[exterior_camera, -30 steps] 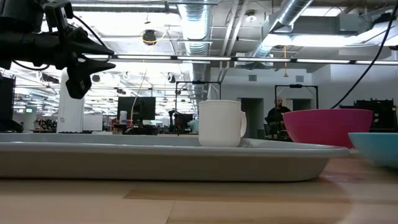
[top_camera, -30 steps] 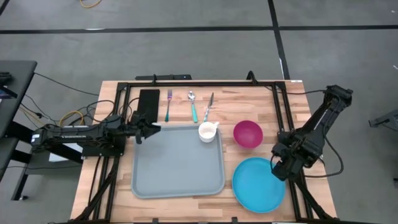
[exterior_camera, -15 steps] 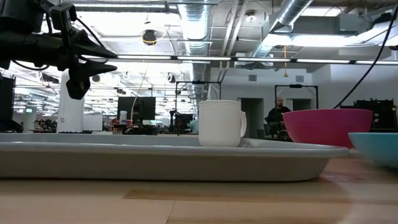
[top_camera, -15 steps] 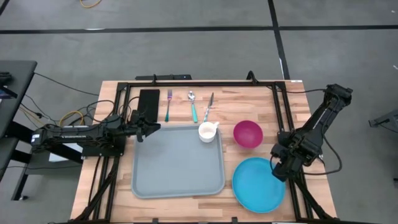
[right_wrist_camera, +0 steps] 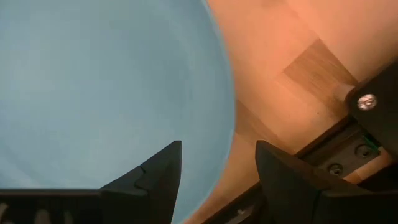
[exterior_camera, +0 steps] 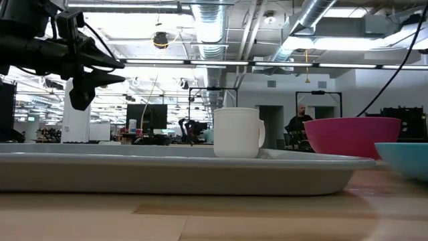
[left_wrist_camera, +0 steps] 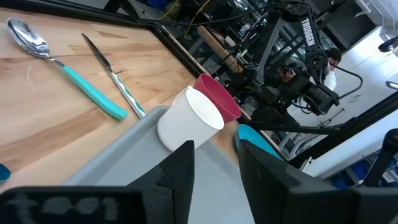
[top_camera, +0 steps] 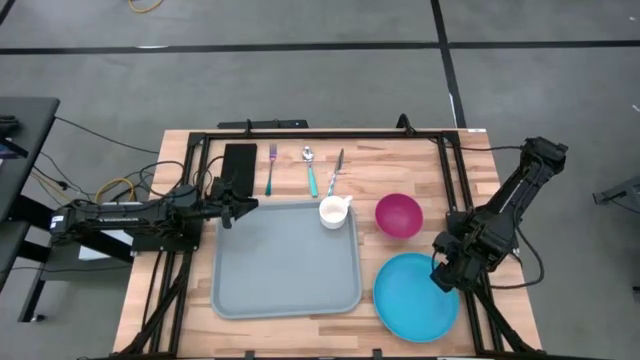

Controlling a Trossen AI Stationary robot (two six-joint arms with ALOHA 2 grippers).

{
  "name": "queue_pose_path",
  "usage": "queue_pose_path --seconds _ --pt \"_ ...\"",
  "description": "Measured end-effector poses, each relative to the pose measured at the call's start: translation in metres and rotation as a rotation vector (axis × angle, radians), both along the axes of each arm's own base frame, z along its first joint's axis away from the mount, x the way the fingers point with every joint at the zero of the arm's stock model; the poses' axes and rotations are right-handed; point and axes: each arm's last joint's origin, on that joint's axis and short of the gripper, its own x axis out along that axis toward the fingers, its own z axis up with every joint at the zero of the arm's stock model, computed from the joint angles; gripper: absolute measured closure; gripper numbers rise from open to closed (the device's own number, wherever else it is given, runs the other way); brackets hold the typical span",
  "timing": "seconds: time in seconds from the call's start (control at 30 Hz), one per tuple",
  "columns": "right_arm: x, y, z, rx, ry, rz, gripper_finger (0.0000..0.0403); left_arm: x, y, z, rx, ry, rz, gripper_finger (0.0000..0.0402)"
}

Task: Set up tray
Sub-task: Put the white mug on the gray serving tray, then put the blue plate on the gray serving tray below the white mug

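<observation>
Grey-blue tray (top_camera: 287,258): lying flat in the middle of the wooden table (top_camera: 400,170), smooth plastic with rounded corners and a raised rim, carrying only the white mug (top_camera: 333,211) in its far right corner.
Just changed: the right gripper (top_camera: 441,274) has been spreading its fingers over the last second and shifting slightly inward over the edge of the blue plate (top_camera: 414,297).
Right gripper state: fingers standing apart, straddling the plate's rim in the wrist view, holding nothing.
Meaning for task: this is looking like a reach for the plate, so moving it onto the tray is probably the step being started.
Left gripper (top_camera: 228,212): hovering at the tray's far left corner, unmoved, fingers parted with nothing between them.
Blue plate: round, smooth and matte, resting on the table just right of the tray.
Pink bowl (top_camera: 398,215): round, glossy, sitting beside the mug, off the tray.
Cutlery: fork (top_camera: 270,168), teal-handled spoon (top_camera: 310,171) and knife (top_camera: 336,171) lying in a row beyond the tray.
Black napkin (top_camera: 239,164): flat rectangle left of the fork.
</observation>
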Motion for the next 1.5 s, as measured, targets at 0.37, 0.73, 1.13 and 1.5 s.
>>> queue_pose_path --seconds 0.37,0.73,1.13,1.5 --pt "0.006 0.008 -0.011 -0.039 0.028 0.0 0.0226 0.0 0.0 0.0 0.002 0.0 -0.001 0.029" --pt "0.009 0.013 -0.018 -0.058 0.043 -0.008 0.0238 0.0 0.0 0.0 0.002 0.0 -0.001 0.029" --pt "0.012 0.017 -0.018 -0.024 0.019 -0.009 0.0267 0.0 0.0 -0.001 0.001 0.011 -0.001 0.029" --pt "0.013 0.019 -0.018 0.001 0.011 -0.033 0.0334 0.0 0.0 -0.002 -0.001 0.024 -0.004 0.029"
